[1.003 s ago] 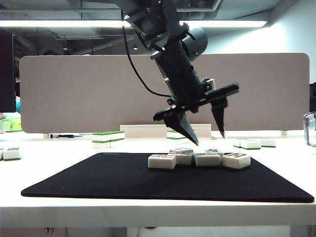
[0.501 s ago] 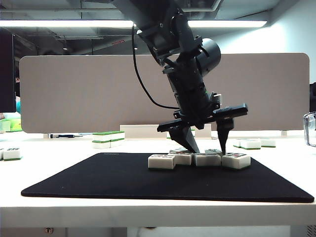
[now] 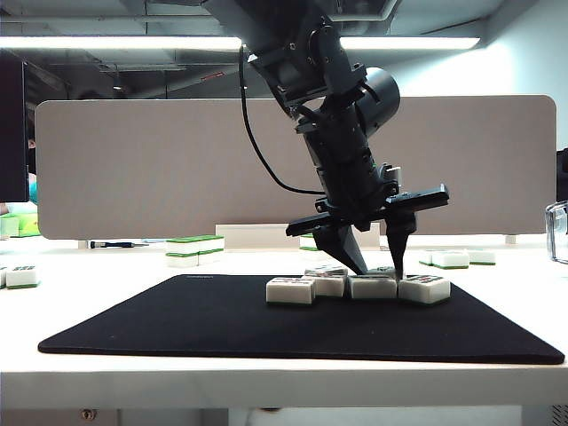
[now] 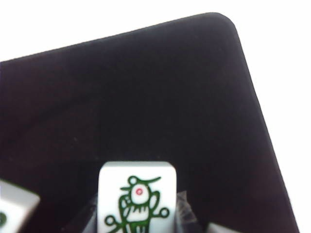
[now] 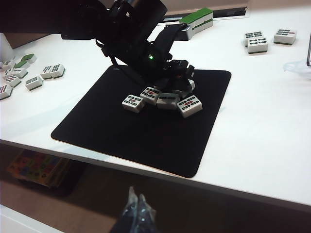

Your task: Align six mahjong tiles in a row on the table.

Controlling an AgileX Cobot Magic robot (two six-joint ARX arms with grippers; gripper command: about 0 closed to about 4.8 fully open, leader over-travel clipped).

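White bird tile (image 4: 137, 199) sits between left pincer (image 3: 373, 264) fingers — on black mat (image 3: 222, 319).

My exterior camera sits low at the table's (image 3: 284, 377) front edge, facing the divider panel (image 3: 160, 169). Left wrist view presses close above the black mat (image 4: 146, 97); right wrist view looks down on that mat from farther back. All three share it.
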